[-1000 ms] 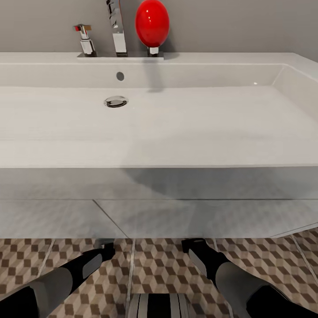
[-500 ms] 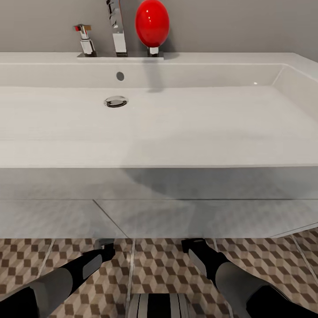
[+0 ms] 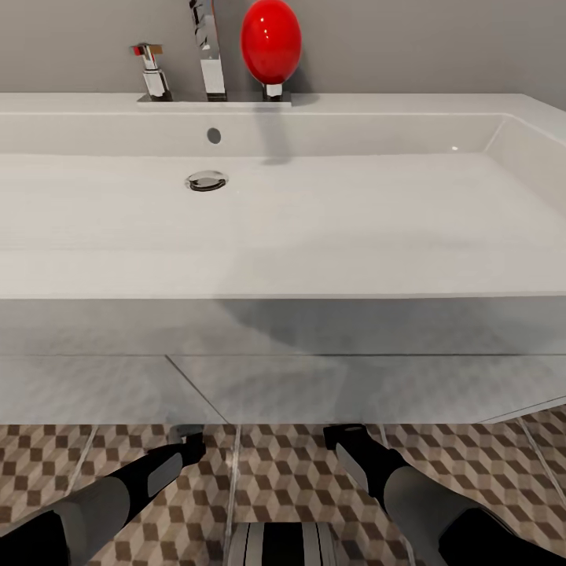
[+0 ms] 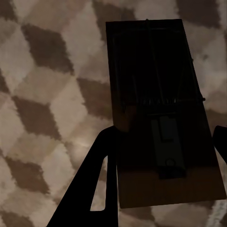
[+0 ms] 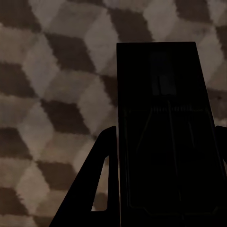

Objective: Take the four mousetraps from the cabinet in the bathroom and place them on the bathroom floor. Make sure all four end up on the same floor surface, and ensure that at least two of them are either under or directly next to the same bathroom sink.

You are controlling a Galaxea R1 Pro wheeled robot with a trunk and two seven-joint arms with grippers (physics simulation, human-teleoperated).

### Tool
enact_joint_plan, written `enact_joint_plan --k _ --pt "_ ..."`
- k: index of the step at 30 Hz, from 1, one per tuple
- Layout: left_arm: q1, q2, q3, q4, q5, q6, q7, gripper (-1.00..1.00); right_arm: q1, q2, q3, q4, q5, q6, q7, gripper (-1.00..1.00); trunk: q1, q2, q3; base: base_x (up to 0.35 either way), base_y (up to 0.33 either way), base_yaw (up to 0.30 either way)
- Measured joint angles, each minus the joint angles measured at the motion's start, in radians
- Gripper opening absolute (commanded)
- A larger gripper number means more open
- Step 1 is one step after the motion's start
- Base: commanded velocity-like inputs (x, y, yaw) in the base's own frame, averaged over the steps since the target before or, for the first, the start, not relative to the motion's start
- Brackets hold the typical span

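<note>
In the left wrist view a dark-brown mousetrap [image 4: 156,71] sits between the fingers of my left gripper [image 4: 163,135], low over the cube-pattern bathroom floor [image 4: 42,94]; the gripper is shut on it. Another mousetrap [image 5: 161,85] fills the span of my right gripper [image 5: 165,130], also shut on it above the floor [image 5: 56,85]. In the head view both arms reach under the white bathroom sink [image 3: 314,228]. The left gripper [image 3: 191,442] and right gripper [image 3: 339,435] have their tips hidden beneath the vanity [image 3: 354,385]. The cabinet is in view.
A chrome tap [image 3: 208,55] and a red egg-shaped object [image 3: 270,41] stand at the back of the basin against a grey wall. The vanity's lower edge hangs just above both wrists. Tiled floor [image 3: 291,472] stretches between and beside the arms.
</note>
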Motion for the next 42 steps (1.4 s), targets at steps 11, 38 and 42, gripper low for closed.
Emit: enact_joint_plan --k 11,38,42 --pt "-0.001 0.001 0.006 -0.003 -0.002 0.000 -0.001 -1.00 0.000 -0.001 -0.002 0.000 -0.001 0.000 0.001 -1.00 0.000 0.000 0.000 0.000 0.000 0.000" --pt "-0.027 0.003 0.006 -0.003 -0.002 -0.005 -0.001 -1.00 -0.001 0.000 -0.003 0.002 0.000 -0.020 0.002 -1.00 0.000 0.000 0.000 0.000 0.000 0.000" --pt "-0.032 0.002 0.006 -0.003 -0.002 -0.005 -0.001 -1.00 0.000 -0.001 -0.003 0.002 0.000 -0.021 0.002 -1.00 0.000 0.000 0.000 0.000 0.000 0.000"
